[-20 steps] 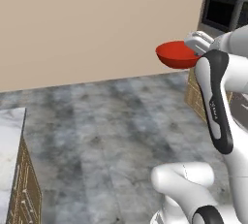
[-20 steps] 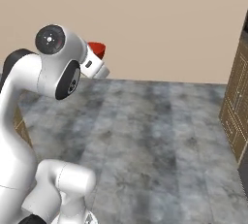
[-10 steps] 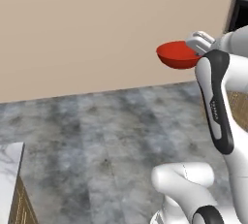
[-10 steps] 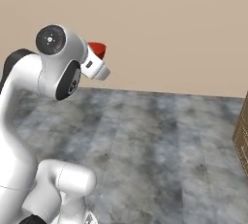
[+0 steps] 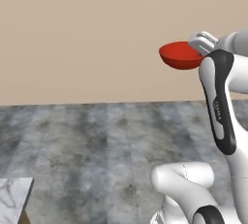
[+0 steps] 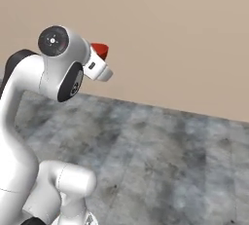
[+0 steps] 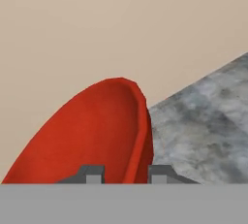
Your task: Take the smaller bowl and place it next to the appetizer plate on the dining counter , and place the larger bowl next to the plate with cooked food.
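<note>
The shallow glossy red smaller bowl (image 5: 180, 56) hangs high in the air at the end of the white arm, well above the grey mottled stone floor (image 5: 97, 140) and in front of the plain beige wall (image 5: 77, 34). The two-finger gripper (image 7: 126, 173) is closed on the bowl's rim, one dark fingertip (image 7: 91, 173) inside the wall and the other outside, so the jaws stand only a rim's thickness apart. Pinching the rim this way keeps the bowl roughly level and clear of the robot's own body, which suits carrying it while the base drives. A corner of a white-grey marble top (image 5: 14, 196) shows at lower left; whether it is the dining counter I cannot tell
</note>
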Motion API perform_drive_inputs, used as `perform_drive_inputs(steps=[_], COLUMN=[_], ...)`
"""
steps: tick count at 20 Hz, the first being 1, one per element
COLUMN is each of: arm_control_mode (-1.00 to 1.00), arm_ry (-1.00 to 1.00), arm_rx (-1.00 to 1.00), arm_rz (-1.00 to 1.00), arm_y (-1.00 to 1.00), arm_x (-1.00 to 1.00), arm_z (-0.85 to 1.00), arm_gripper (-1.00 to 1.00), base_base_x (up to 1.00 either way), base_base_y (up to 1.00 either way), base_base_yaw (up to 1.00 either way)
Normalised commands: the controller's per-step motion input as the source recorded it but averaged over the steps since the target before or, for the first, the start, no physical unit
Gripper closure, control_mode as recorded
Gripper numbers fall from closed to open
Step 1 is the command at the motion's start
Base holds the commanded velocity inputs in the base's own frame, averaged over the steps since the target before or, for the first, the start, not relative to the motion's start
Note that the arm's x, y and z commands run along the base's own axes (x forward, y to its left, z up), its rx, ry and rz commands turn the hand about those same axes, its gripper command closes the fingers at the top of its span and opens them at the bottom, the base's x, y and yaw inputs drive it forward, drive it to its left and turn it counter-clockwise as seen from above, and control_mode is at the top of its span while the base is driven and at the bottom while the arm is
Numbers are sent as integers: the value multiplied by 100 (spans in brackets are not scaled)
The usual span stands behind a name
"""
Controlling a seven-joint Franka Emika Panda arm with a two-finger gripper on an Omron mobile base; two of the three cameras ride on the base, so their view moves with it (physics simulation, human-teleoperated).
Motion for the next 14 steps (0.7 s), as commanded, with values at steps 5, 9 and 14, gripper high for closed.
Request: perform_drive_inputs(steps=[5, 9, 14], arm_control_mode=[100, 100, 100], arm_ry=[0, 0, 0], arm_rx=[0, 0, 0], arm_rz=[0, 0, 0], arm_y=[0, 0, 0], arm_x=[0, 0, 0], arm_z=[0, 0, 0], arm_gripper=[100, 100, 100], base_base_x=[100, 100, 100], base_base_y=[29, 50, 73], base_base_yaw=[45, 44, 43])
